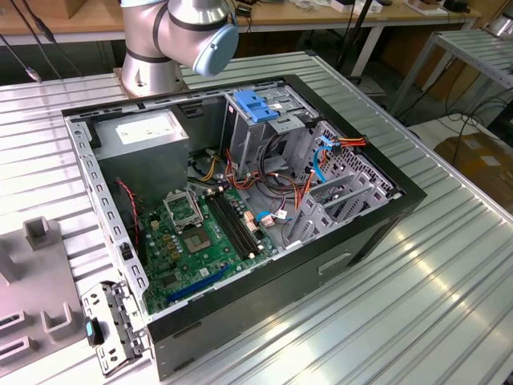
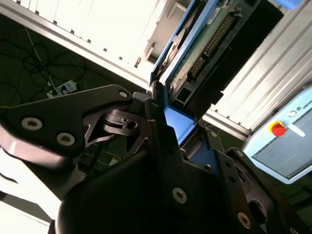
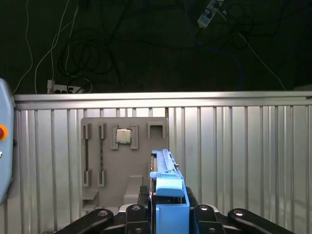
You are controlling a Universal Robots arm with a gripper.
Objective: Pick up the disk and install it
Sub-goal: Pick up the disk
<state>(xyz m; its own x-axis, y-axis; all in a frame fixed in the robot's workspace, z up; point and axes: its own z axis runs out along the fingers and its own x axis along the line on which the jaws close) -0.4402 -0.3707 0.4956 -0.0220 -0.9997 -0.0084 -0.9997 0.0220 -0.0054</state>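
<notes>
Both jaws of the gripper (image 3: 168, 207) were closed on the disk (image 3: 165, 163) at its blue-railed end (likely leaving the far end free for insertion). It was held aloft near the grey fixture plate (image 3: 124, 161).

Worktop (image 1: 449, 265): ribbed bare metal, shiny with glare streaks. Computer case (image 1: 361, 241): black painted outside, dull grey sheet metal inside. Motherboard (image 1: 192, 241): glossy green. Bracket (image 1: 255, 105): smooth blue plastic. Disk (image 2: 209, 44): green circuit-board face, blue plastic rail. Pincer (image 3: 168, 212): matt black, bright metal screws. Tray (image 3: 126, 170): matt grey plastic.
</notes>
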